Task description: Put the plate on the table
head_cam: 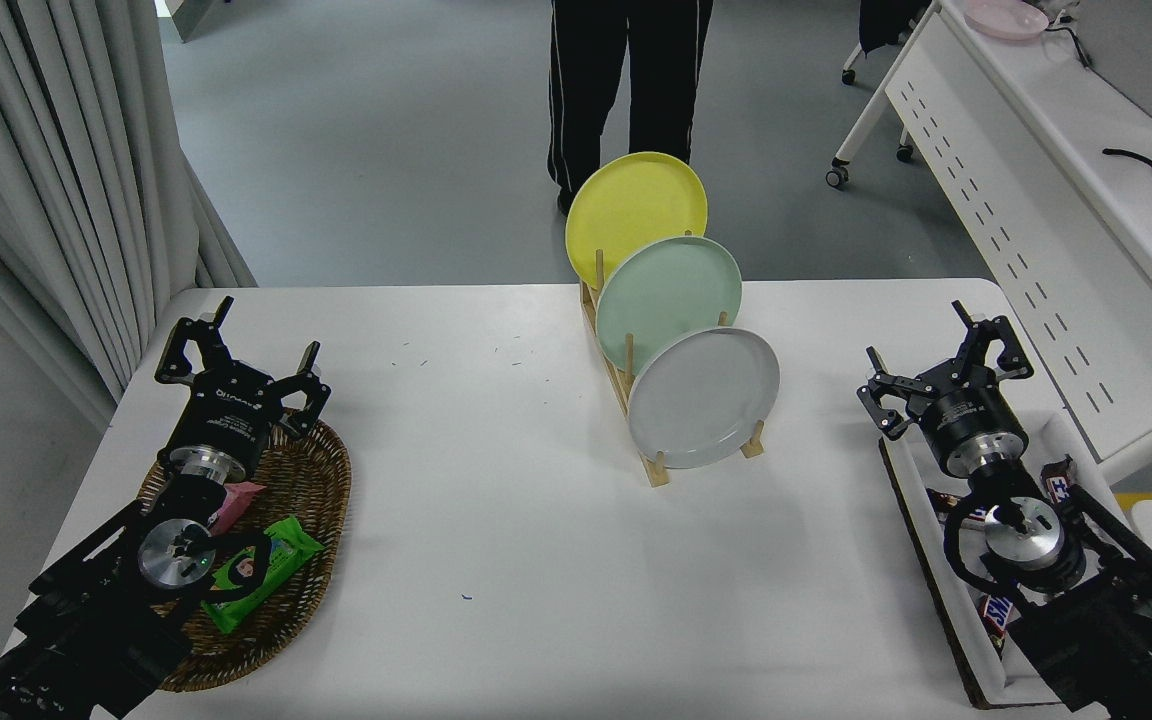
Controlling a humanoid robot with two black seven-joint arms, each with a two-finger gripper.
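Legible print is scarce. The left pincer (258, 352) carries a line of white lettering on its black body, too small and blurred to make out. A candy bar (1060, 478) in the white tray (946, 590) beside the right arm shows white and blue letters on a dark wrapper, only partly visible and not readable as a word; a second candy bar (996, 612) shows similar fragments. The green packet (261, 575) in the wicker basket (321, 480) bears a printed picture but no readable text.
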